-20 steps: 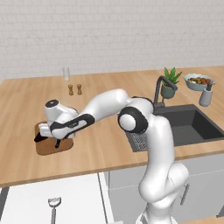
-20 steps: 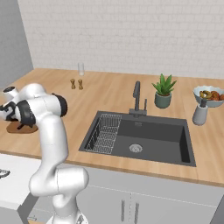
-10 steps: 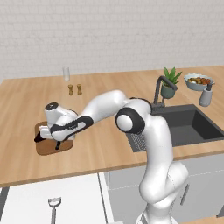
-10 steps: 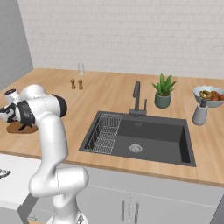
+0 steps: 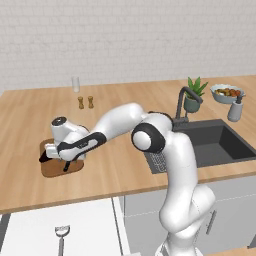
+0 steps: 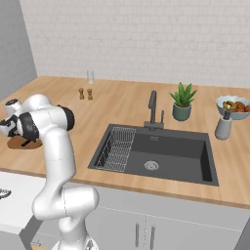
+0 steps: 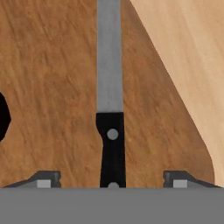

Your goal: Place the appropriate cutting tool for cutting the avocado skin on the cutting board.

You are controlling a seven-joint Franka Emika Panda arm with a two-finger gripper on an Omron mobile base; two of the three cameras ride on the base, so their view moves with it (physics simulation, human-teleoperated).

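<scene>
With the fingers (image 7: 48,178) spread wide, the knife (image 7: 109,109) lies released flat on the cutting board (image 7: 52,78) beside the avocado (image 7: 3,116).

Claw (image 7: 112,180) low, fingers wide apart

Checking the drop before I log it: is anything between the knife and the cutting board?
Nothing visible. In the hand view the knife lies directly over the cutting board, between the open gripper fingertips. The avocado sits off to one side.

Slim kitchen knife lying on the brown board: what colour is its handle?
Black, with grey rivets; clearest in the hand view.
</scene>
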